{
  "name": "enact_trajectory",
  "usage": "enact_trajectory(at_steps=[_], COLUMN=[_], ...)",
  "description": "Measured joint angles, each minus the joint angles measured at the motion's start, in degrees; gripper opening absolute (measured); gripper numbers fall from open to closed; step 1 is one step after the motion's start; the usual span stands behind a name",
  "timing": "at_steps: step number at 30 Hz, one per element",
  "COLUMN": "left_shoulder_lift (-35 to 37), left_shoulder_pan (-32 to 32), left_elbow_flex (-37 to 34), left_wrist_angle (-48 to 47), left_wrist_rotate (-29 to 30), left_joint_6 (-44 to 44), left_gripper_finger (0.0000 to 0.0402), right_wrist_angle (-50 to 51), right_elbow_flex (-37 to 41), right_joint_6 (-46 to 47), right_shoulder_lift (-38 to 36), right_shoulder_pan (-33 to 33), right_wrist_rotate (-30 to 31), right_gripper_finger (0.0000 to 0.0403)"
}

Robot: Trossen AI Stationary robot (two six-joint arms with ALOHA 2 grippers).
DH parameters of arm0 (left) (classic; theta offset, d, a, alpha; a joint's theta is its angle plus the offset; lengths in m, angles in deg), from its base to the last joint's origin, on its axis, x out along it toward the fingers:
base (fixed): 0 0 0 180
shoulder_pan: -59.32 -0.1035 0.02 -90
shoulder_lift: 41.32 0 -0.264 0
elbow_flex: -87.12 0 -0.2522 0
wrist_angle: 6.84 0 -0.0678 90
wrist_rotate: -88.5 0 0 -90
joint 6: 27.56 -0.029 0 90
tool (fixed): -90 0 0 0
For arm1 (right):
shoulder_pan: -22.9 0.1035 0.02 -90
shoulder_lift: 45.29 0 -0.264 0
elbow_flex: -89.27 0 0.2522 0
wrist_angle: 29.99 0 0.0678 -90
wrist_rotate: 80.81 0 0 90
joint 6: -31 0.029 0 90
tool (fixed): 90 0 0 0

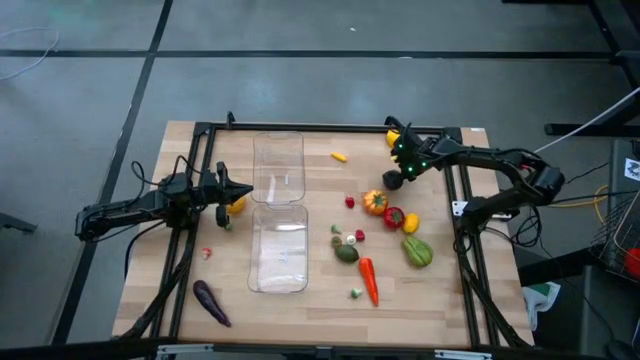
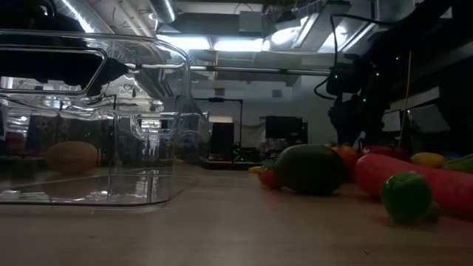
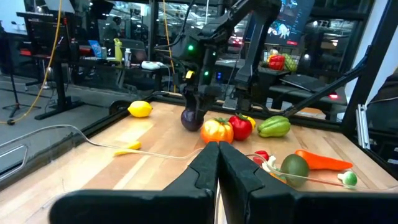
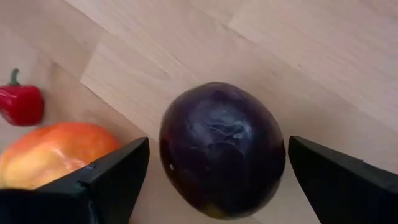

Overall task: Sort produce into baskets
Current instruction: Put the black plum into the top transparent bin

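Two wide-spread fingers of the right claw (image 4: 211,168) are straddling a round purple fruit (image 4: 222,149) at centre frame, not yet gripping; closing is probably next. Beside it, an orange pepper (image 4: 53,152) is sitting lower left. Left claw (image 3: 217,163) is waiting pinched shut by the baskets (image 1: 278,215).

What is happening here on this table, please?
A two-arm robot is sorting toy produce into two clear bins at the middle of the table; both bins look empty. The right gripper is open, its fingers on either side of a dark purple round fruit beside an orange pepper, not yet closed. The left gripper is shut, waiting left of the bins. Most produce lies right of the bins.
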Motion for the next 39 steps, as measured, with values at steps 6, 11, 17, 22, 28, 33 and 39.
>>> enact_trajectory(at_steps=[6, 11, 17, 22, 28, 33, 39], left_shoulder_lift=[0.0, 0.0, 0.0, 0.0, 0.0, 0.0, 0.0], left_shoulder_pan=[0.0, 0.0, 0.0, 0.0, 0.0, 0.0, 0.0], left_elbow_flex=[0.0, 0.0, 0.0, 0.0, 0.0, 0.0, 0.0], left_wrist_angle=[0.0, 0.0, 0.0, 0.0, 0.0, 0.0, 0.0], left_wrist_rotate=[0.0, 0.0, 0.0, 0.0, 0.0, 0.0, 0.0], left_joint_6=[0.0, 0.0, 0.0, -0.7, -0.8, -0.8, -0.8], left_gripper_finger=[0.0008, 0.0008, 0.0008, 0.0008, 0.0008, 0.0008, 0.0008], right_wrist_angle=[0.0, -0.7, -3.9, -4.7, -4.6, -5.3, -12.5], right_elbow_flex=[0.0, 0.0, 0.0, -1.1, -6.7, -12.4, -16.2], right_joint_6=[0.0, 0.0, 0.0, 0.1, 0.1, 0.2, 0.2], right_shoulder_lift=[1.8, 1.9, 1.9, 1.9, 1.9, 1.9, 1.9], right_shoulder_pan=[0.0, 0.0, 0.0, 0.0, 0.0, 0.1, 1.2], right_wrist_rotate=[0.1, 0.1, 0.0, 0.0, 0.0, -0.1, -0.5], right_gripper_finger=[0.0364, 0.0316, 0.0276, 0.0282, 0.0289, 0.029, 0.029])
